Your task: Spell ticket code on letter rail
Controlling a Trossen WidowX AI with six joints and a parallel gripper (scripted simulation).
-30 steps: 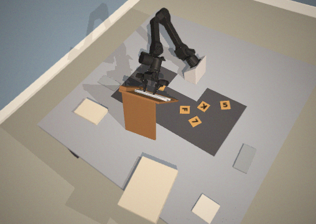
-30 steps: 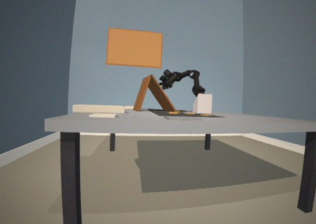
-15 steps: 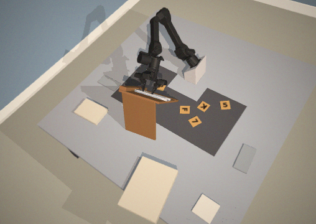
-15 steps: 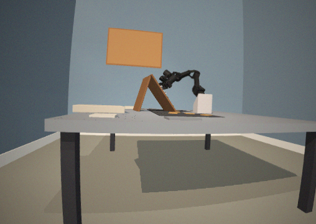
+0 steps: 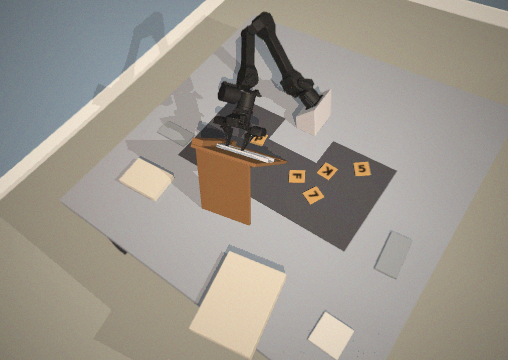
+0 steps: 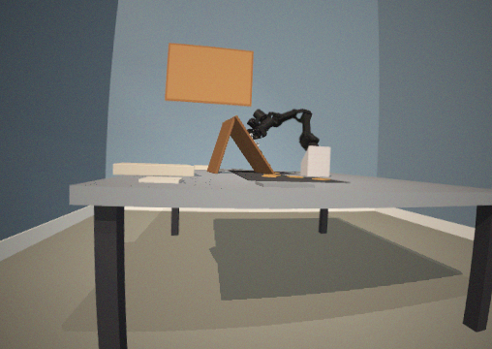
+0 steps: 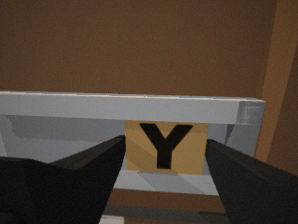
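My gripper (image 5: 237, 147) (image 6: 254, 135) (image 7: 164, 143) is shut on the Y tile (image 7: 166, 162), one finger at each side edge. The tile stands upright and readable between the lips of the white letter rail (image 5: 260, 157) (image 7: 75, 106), near its right end in the wrist view. A gap shows between tile and that end. The rail is on the sloping face of the brown board (image 5: 225, 188) (image 6: 254, 149) (image 7: 125, 45). Tiles F (image 5: 297, 176), K (image 5: 327, 171), 5 (image 5: 362, 169) and 7 (image 5: 313, 195) lie on the dark mat (image 5: 345, 223). Another tile (image 5: 258, 139), apparently P, is partly hidden beside the gripper. No readable ticket shows.
Cream blocks (image 5: 240, 303) (image 5: 146, 179) and a pale square block (image 5: 331, 335) lie on the grey counter (image 5: 165, 238). A grey slab (image 5: 393, 254) lies near the counter's right edge. A white block (image 5: 314, 115) (image 6: 319, 162) is at the arm's base. An orange panel (image 6: 209, 75) shows above the board.
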